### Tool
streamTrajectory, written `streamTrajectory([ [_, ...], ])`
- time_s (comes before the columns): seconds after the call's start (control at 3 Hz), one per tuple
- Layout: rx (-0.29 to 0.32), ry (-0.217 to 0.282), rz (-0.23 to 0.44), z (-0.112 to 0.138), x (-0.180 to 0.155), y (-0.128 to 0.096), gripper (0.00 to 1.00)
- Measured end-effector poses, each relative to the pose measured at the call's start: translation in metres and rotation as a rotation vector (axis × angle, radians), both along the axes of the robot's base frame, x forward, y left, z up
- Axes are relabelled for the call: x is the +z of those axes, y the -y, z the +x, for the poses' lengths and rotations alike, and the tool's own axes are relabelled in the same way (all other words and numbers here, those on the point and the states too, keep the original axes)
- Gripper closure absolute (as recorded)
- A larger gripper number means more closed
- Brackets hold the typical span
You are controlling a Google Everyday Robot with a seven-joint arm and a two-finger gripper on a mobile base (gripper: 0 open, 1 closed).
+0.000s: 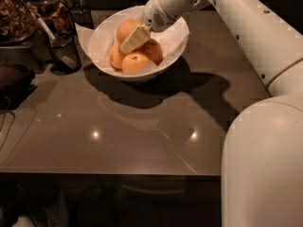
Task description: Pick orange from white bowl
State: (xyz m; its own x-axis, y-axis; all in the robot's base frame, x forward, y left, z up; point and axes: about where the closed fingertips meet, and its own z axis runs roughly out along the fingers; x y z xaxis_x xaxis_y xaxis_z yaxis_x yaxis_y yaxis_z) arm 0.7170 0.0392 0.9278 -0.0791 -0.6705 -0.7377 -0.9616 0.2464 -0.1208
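The white bowl [142, 74] stands at the back of the brown table, lined with white paper [91, 39]. The orange [126, 29], the largest and palest, lies at the back of the pile in the bowl. Smaller oranges lie in front of it: one at the left [115, 56], one with a dark stem dimple [136, 63] and a deeper-orange one [154, 51]. My gripper [134, 39] reaches down from the upper right into the bowl, right against the front right side of the orange and above the smaller ones.
A black wire-mesh cup [64, 53] with a utensil stands just left of the bowl, with jars [16, 13] behind it. A dark object [12, 82] lies at the left edge. My white body [265, 164] fills the lower right. The table's front edge [113, 174] runs across the bottom.
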Motion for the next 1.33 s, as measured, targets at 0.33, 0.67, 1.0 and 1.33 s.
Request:
streamTrajectory([
  [0.33,0.000,0.000,0.000,0.0000,0.0000,0.0000,0.71],
  [0.67,0.000,0.000,0.000,0.0000,0.0000,0.0000,0.95],
  [1.0,-0.024,0.007,0.014,-0.0004,-0.0003,0.0002,1.00],
  [1.33,-0.047,0.024,0.046,-0.0022,0.0095,-0.0007,1.00],
])
